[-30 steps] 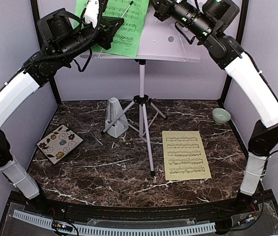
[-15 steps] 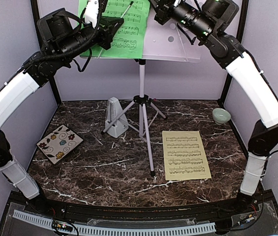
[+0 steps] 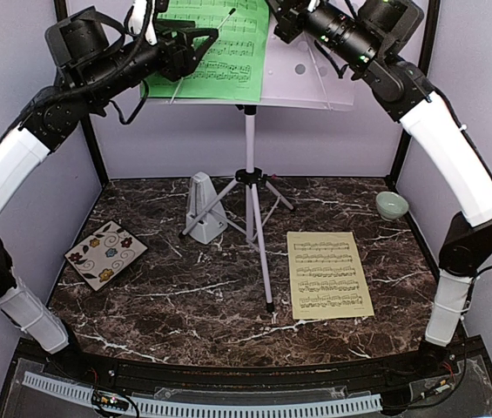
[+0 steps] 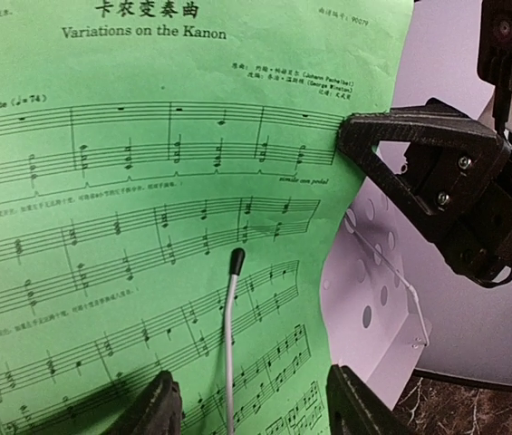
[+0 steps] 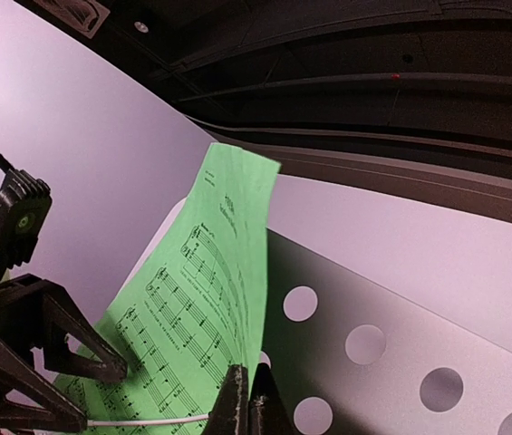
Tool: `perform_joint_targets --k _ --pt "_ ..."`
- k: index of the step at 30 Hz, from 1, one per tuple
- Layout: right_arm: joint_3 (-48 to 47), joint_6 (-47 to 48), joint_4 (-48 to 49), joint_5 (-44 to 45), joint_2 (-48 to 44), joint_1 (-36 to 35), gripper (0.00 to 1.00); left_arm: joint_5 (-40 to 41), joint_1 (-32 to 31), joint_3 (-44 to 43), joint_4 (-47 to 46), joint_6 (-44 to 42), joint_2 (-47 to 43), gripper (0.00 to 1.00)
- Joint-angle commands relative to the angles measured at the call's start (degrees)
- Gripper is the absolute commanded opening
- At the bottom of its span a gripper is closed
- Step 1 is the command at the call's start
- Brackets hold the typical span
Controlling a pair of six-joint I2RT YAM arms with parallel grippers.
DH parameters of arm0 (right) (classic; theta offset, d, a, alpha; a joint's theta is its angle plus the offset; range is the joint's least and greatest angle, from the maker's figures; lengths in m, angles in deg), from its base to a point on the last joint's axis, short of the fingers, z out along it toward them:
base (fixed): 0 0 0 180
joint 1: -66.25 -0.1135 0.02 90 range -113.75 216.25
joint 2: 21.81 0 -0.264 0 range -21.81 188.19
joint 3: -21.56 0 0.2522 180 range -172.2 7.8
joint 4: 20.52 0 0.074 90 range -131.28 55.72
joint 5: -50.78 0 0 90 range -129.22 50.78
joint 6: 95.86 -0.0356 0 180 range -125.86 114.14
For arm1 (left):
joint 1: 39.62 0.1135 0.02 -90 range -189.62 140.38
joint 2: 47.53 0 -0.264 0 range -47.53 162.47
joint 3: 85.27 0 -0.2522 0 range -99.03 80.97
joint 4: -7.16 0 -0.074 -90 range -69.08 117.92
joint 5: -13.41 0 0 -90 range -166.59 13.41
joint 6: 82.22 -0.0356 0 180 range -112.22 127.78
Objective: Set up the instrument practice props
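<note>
Jaws: my left gripper (image 4: 251, 408) spread; my right gripper (image 5: 242, 403) pinches curled edge of thin green sheet (image 4: 147, 181), lifted off flat perforated desk (image 5: 400, 281).

A: What sort of place is this?
B: Robot lab, a test cell. L arm (image 3: 10, 174) & R arm (image 3: 454, 157) are bolted at the table's (image 3: 185, 296) near edge, either side of the stand (image 3: 251, 148).
A: Not sb's home? Marble top...
B: No. Bare lilac walls (image 3: 333, 139) close behind the stand, black frame posts (image 3: 95, 161) at the back corners, slotted cable duct (image 3: 228, 405) along the front. The rest is props: metronome (image 3: 203, 207) just left of the stand, yellow sheet (image 3: 329, 274) to its right, tile (image 3: 105, 254) & bowl (image 3: 391, 205) further out, green sheet (image 3: 228, 70) on its desk.
</note>
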Motion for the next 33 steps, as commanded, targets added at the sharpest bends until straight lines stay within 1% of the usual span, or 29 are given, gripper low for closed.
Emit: perform_joint_targets --k 1,3,9,10,12,15,19,25,26,27,29,31,33 --pt "0.2 0.7 3.2 0.7 -2.1 -0.5 0.0 4.8 -0.3 2.6 1.9 2.9 -6.4 0.58" --pt "0.3 0.4 3.7 0.6 -1.8 -0.5 0.0 8.2 -0.2 4.0 2.7 3.4 -7.7 0.58" --pt "0.8 -0.2 6.4 2.2 -1.7 -0.8 0.1 14.4 -0.2 6.1 3.6 5.2 -10.2 0.57" --pt "0.7 -0.1 6.7 2.7 -1.6 -1.0 0.13 15.3 -0.2 6.3 3.7 5.4 -10.4 0.57" --pt "0.8 0.4 7.0 3.6 -1.6 -1.3 0.24 17.2 -0.2 6.2 4.3 5.7 -10.5 0.57" --pt "1.7 1.0 7.1 4.5 -2.5 -1.8 0.37 19.7 -0.2 6.1 4.8 6.1 -10.6 0.58" --pt "4.4 0.7 8.5 6.1 -4.9 -1.9 0.52 23.3 -0.3 6.4 5.4 7.5 -11.3 0.62" --pt "8.0 -0.1 9.5 9.2 -8.8 -2.0 0.7 27.5 -0.2 7.5 8.1 10.3 -12.3 0.67" --pt "8.8 -0.6 9.9 9.8 -9.5 -2.0 0.75 28.4 -0.3 7.4 9.0 11.0 -12.3 0.68" --pt "9.5 -1.2 10.0 10.5 -10.2 -2.0 0.79 29.4 -0.2 7.4 10.0 11.9 -12.4 0.69" --pt "10.9 -1.9 9.6 11.6 -11.7 -2.0 0.83 30.3 -0.2 7.5 11.9 13.6 -12.6 0.71" --pt "12.6 -2.9 8.5 12.7 -13.3 -2.0 0.85 30.8 -0.2 7.8 14.0 15.9 -12.9 0.73" --pt "15.0 -4.3 7.4 13.7 -15.3 -2.0 0.89 30.6 -0.2 8.8 15.7 18.3 -13.6 0.75"
